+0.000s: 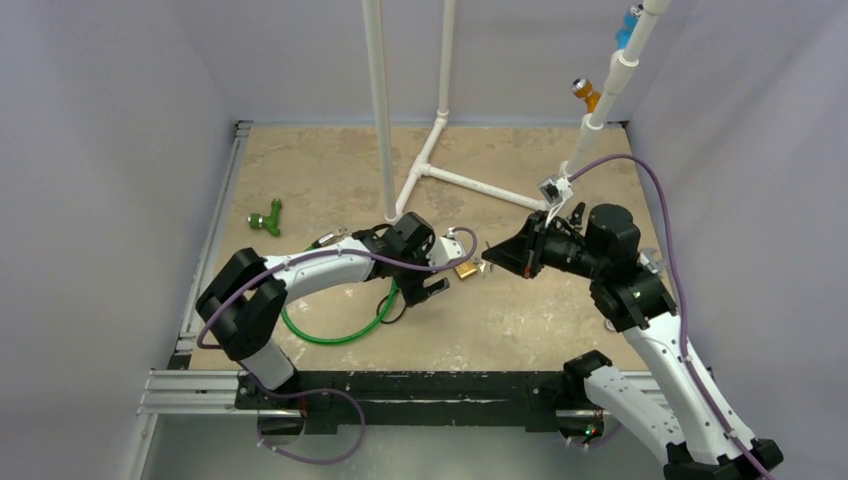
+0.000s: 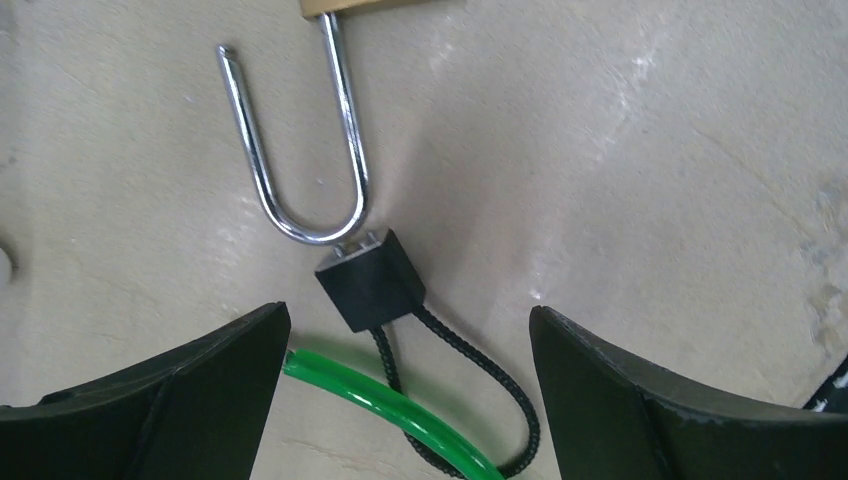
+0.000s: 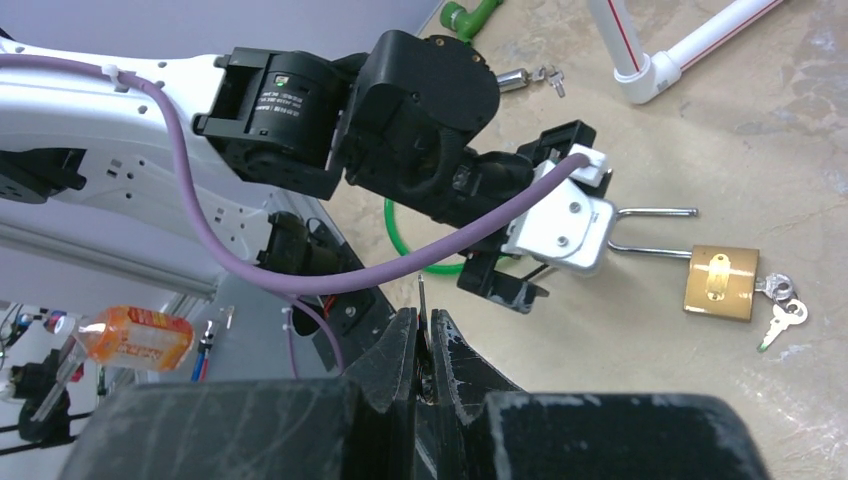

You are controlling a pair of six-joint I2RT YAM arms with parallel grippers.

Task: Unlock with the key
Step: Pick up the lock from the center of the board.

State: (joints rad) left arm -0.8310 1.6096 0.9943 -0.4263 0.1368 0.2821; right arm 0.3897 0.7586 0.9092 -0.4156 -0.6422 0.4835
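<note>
Left gripper [image 2: 408, 340]: gaping wide, empty, hovering over chrome U-shaped shackle [image 2: 300, 150].
Right gripper [image 3: 420, 345]: sitting closed, empty.
Square brass padlock [image 3: 720, 283]: lying unlatched, silver keys [image 3: 780, 300] touching.

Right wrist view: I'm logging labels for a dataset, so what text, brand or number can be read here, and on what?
Round sticker on the left arm: too small to read.
Orange bottle: label blurred.
Brass padlock: no legible marking.
Nothing readable.
</note>
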